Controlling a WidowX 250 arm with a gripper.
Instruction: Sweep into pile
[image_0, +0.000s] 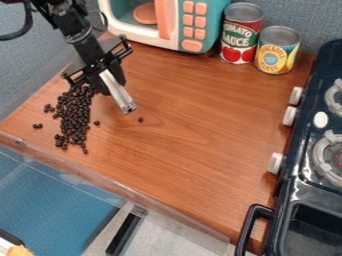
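Lying in a loose strip, the beans (73, 115) sit on the counter's (194, 130) left side, a few strays apart. By their upper end hangs the gripper (109, 84), jaws closed around a silver tool (119, 94) slanting down. Behind are a microwave (172, 27) and two cans (240, 30); right, a stove (302, 194).

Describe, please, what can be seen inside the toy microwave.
Inside the toy microwave there is a round orange disc. Its right edge is covered by the orange handle, so what lies behind that cannot be seen. The picture's top edge cuts off the upper interior.
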